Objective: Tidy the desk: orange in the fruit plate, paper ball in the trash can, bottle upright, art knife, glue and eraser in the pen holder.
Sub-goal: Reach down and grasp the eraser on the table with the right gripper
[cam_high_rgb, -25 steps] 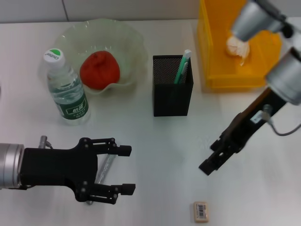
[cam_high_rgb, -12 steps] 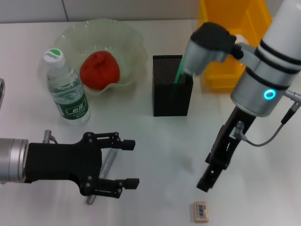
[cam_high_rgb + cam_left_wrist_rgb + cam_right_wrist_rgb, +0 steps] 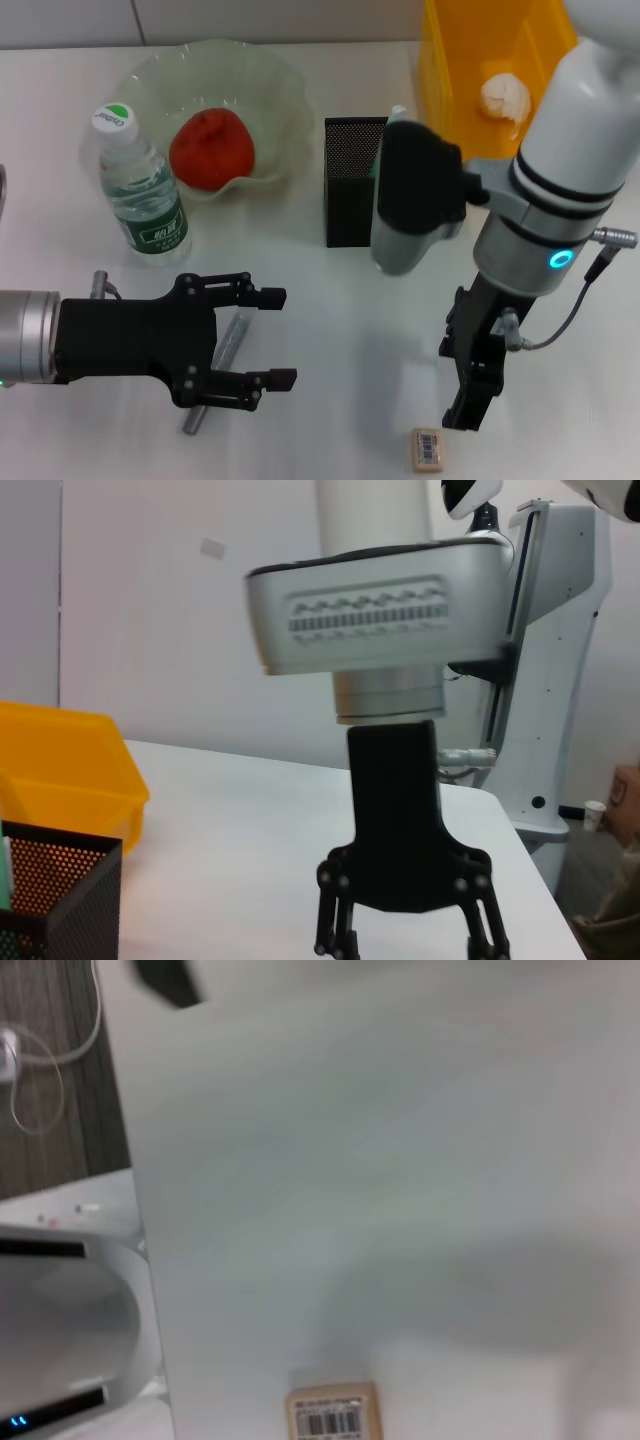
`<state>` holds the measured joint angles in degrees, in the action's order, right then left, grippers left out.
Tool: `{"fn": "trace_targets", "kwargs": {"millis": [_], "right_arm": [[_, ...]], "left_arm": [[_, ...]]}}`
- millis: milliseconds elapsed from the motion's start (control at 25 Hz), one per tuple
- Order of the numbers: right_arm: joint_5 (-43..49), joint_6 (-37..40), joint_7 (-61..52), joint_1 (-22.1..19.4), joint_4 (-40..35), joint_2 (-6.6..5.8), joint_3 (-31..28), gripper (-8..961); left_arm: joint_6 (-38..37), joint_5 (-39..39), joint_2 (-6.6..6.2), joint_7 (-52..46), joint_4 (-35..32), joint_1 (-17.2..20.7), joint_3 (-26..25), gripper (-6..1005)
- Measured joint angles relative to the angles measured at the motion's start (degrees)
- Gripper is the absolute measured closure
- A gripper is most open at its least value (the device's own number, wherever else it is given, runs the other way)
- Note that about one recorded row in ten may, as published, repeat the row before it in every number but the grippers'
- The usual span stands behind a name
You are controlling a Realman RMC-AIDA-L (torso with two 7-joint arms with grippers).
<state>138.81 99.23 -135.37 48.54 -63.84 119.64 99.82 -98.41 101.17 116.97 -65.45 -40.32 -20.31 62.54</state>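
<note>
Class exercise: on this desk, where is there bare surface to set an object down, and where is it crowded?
Free: the strip between the left tool and the right tool, in front of the pen holder. Crowded: the back row, where the bottle, fruit plate and trash can stand.

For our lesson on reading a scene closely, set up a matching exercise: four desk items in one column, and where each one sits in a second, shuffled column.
Items
1. orange
2. paper ball
3. eraser
4. bottle

Places
A. lying on the bare desk below the right claw
B. standing upright beside the fruit plate
C. inside the trash can
D. inside the fruit plate

Pairs: 1-D, 2-C, 3-A, 4-B
</note>
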Motion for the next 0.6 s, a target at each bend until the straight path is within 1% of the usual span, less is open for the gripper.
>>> {"fn": "trace_targets", "kwargs": {"millis": [240,600], "right_arm": [[-2.5,0.0,0.3,-0.1,-3.0,0.04,3.7,122],[-3.8,-0.2,0.3,-0.2,-3.7,0.07,5.5,122]], "left_arm": [[0.2,0.0,0.23,0.0,0.0,0.3,-0.9,185],[0.4,0.0,0.32,0.1,0.1,0.2,-1.6,185]]}}
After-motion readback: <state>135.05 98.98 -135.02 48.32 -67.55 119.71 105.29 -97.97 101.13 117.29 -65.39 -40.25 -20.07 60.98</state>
